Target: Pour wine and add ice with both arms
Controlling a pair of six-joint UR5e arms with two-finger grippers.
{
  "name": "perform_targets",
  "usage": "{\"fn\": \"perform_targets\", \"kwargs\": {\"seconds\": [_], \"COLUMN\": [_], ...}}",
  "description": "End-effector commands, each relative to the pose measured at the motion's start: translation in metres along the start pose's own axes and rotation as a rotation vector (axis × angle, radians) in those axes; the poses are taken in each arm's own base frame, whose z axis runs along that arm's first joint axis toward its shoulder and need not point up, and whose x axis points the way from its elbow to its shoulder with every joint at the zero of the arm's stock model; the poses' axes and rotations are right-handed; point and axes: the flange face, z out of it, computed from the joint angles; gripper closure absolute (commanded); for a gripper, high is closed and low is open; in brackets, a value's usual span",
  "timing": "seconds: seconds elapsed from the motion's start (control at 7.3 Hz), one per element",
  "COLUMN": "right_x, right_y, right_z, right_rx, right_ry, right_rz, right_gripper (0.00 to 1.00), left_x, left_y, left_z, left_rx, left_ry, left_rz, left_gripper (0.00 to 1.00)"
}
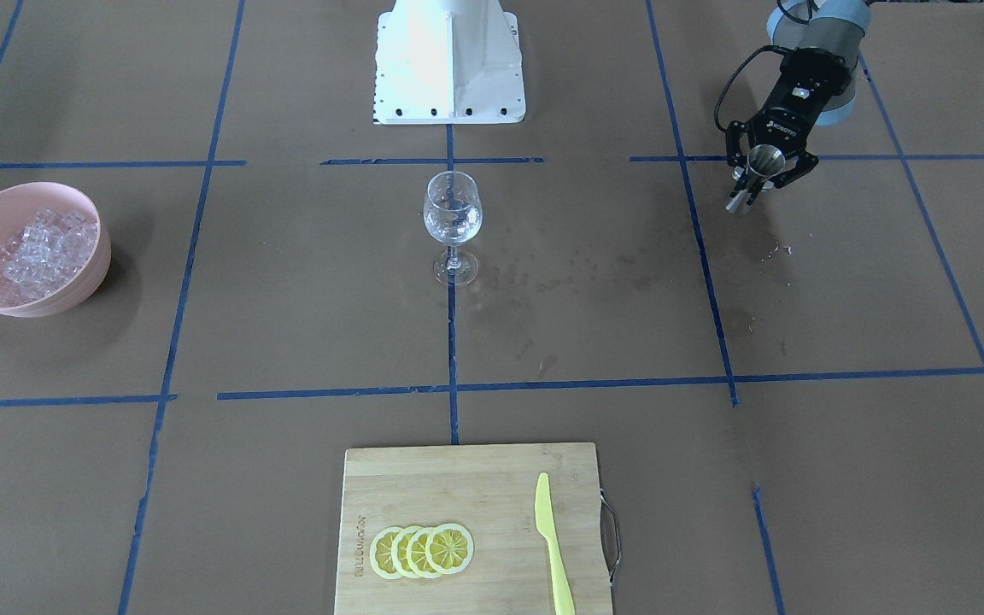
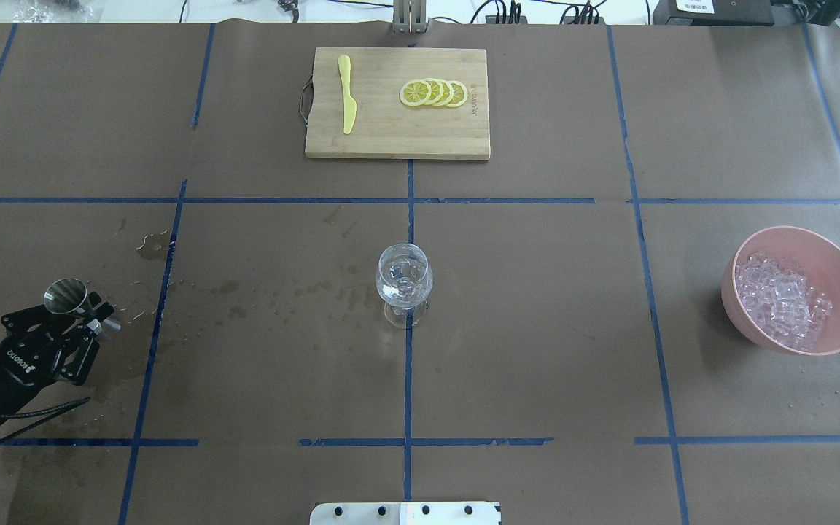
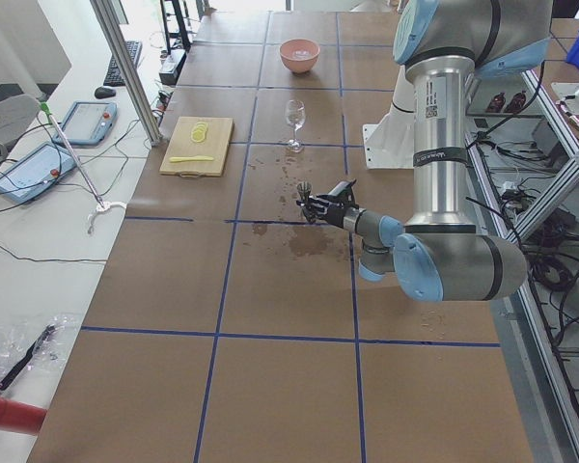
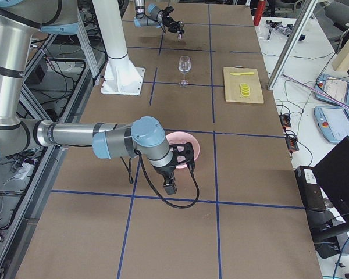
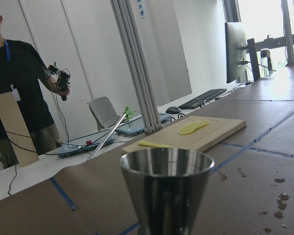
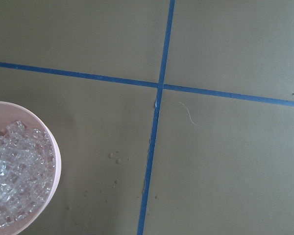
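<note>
Overhead exterior: left pincer [image 2: 89,313] around jigger [image 2: 65,295]

In the exterior right view the right arm [image 4: 104,139] covers most of the pink bowl [image 4: 183,137]. The right gripper [image 4: 185,156] is large enough there to show its jaws standing open. The right wrist view cuts the bowl and its ice [image 6: 14,176] at the left and bottom edges. The jigger [image 5: 164,186] runs off the left wrist view's bottom edge. Whether the wine glass [image 1: 453,213] holds liquid cannot be told.
</note>
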Motion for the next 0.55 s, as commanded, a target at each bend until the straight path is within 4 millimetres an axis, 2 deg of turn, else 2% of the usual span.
{"fn": "perform_targets", "kwargs": {"seconds": [0.0,0.41], "right_x": [0.0003,0.0007], "right_y": [0.002,0.0022], "right_z": [-0.0006,-0.0011], "right_rx": [0.001,0.002], "right_ry": [0.0,0.0], "right_rz": [0.004,0.005], "right_gripper": [0.0,0.0], "left_x": [-0.0013,0.0023], "left_y": [0.0182,0.0208], "left_z": [0.0056,0.0154], "left_rx": [-0.019,0.011], "left_ry": [-0.016,-0.071], "left_rz": [-0.141,-0.124], "left_gripper": [1.0,1.0]}}
